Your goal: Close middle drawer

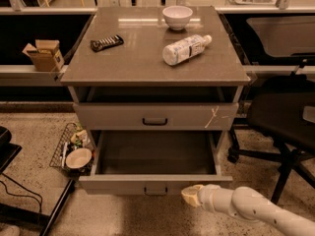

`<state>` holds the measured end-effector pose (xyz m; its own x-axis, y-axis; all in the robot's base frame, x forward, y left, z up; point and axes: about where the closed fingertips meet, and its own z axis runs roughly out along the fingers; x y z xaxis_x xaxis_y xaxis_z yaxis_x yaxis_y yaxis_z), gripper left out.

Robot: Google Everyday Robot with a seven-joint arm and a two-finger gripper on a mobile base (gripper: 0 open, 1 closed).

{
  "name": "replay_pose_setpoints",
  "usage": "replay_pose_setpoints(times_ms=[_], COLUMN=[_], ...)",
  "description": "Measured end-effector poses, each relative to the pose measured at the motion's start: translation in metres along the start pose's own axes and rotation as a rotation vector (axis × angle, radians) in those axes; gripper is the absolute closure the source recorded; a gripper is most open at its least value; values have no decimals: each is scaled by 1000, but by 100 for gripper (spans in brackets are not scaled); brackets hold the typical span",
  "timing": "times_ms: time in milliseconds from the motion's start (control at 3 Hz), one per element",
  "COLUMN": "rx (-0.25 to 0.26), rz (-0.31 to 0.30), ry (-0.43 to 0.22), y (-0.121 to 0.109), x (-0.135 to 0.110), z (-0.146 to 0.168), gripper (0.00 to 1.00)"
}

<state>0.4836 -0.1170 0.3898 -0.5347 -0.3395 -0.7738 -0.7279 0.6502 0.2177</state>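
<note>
Cut off, covered or unreadable

The gripper point(191, 194) sits at the right end of the middle drawer point(155, 185) front, contact unclear. Its arm point(256, 210) runs off the lower right edge. The chair point(283, 117) is cropped at the right, the wire basket point(64, 146) is partly behind the drawer's side, and the bottle point(184, 48) label is unreadable.
</note>
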Motion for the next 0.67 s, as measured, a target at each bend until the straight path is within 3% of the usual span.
replay_pose_setpoints(times_ms=[333,667], rx=[57,83], rz=[-3,2], ry=[-6,-4], y=[-59,-91], x=[-44,-66], z=[-13,-16], gripper=[100,100])
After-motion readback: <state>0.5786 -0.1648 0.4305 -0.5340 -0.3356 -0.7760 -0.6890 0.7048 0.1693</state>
